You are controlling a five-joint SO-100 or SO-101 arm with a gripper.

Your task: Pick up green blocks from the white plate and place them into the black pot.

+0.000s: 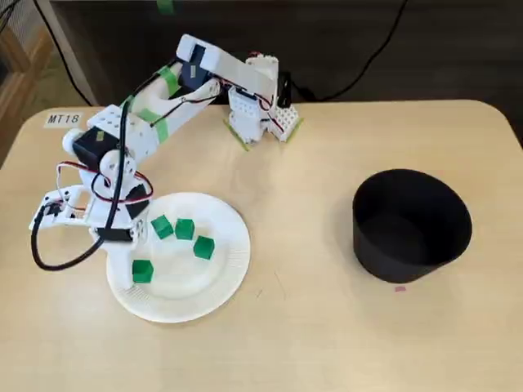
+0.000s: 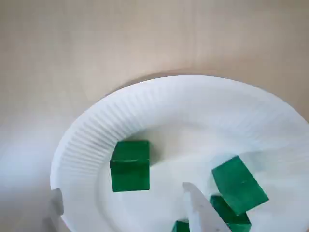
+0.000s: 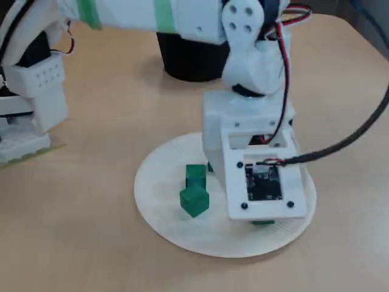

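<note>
Several green blocks lie on the white paper plate [image 1: 221, 282]. One block [image 1: 142, 270] sits apart from the others [image 1: 185, 229]. My gripper [image 1: 139, 245] hovers over the plate's left part in a fixed view, open and empty. In the wrist view the lone block [image 2: 130, 165] lies just ahead of the gap between one white fingertip [image 2: 197, 203] and the other at the left edge. More blocks [image 2: 239, 184] cluster to the right of it. The black pot [image 1: 411, 224] stands far right, well away. In the other fixed view the wrist housing hides the fingers above the plate [image 3: 158, 201].
The arm's base [image 1: 257, 114] stands at the table's back. A red-and-black cable [image 1: 57, 261] loops off the plate's left side. A small pink mark [image 1: 400, 288] lies in front of the pot. Bare tabletop separates plate and pot.
</note>
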